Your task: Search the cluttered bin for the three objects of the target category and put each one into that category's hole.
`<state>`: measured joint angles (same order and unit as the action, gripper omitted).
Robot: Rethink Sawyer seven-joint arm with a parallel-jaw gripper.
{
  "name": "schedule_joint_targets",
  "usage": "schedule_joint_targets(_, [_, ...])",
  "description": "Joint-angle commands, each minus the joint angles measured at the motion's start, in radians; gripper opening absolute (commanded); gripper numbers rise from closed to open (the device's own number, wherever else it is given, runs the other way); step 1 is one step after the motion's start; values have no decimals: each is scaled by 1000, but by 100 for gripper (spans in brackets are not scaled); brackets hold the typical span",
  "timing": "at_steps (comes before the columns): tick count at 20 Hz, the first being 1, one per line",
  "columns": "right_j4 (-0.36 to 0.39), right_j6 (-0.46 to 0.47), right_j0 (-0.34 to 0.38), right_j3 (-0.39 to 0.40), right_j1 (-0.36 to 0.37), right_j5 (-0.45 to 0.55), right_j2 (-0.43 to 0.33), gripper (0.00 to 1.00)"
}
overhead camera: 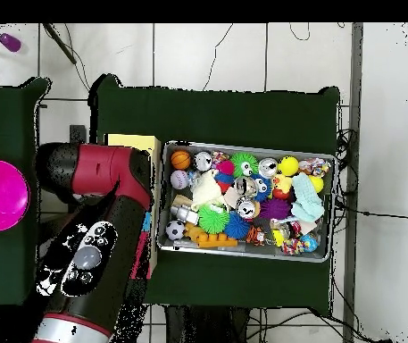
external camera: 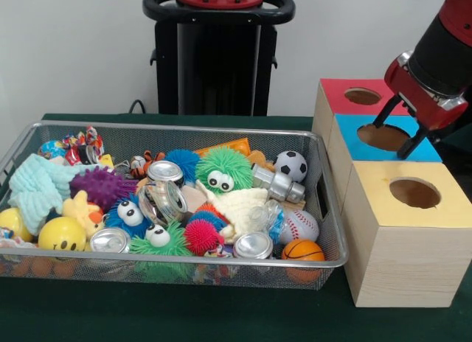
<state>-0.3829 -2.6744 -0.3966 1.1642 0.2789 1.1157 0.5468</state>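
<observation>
Above the blue box's hole (external camera: pixel 383 136), the tool (external camera: pixel 399 138) is held with fingers apart and empty, seemingly positioned for a drop. The target objects, whose category cannot be told, are left in the wire bin (external camera: pixel 330 231). A green-covered counter (external camera: pixel 221 316) is backed by a white wall.

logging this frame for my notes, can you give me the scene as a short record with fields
gripper: gripper open, empty, over the blue box's hole
boxes: red box, blue box, yellow box in a row right of the bin, each with one round hole on top
bin: wire mesh bin on green cloth, packed full
contents: soccer ball, baseball, basketball, crushed cans, fuzzy eyed toys, smiley ball
</observation>
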Motion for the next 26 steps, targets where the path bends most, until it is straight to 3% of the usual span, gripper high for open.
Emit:
schedule_joint_targets(1, [40, -7, 22, 63, 8, -49, -128, 100])
schedule_joint_targets(7, [50, 21, 28, 83, 26, -51, -140, 100])
schedule_joint_targets(11, [107, 186, 59, 158, 91, -94, -164, 100])
schedule_joint_targets(16, [224, 445, 164, 248, 181, -223, -232, 100])
schedule_joint_targets(19, [291, 459, 209, 315, 197, -353, -286, 100])
schedule_joint_targets(20, [304, 484, 247, 390, 224, -469, -341, 100])
schedule_joint_targets(22, [350, 481, 296, 438, 235, -564, -387, 100])
schedule_joint_targets(26, [440, 487, 379, 464, 236, -650, -474, 100])
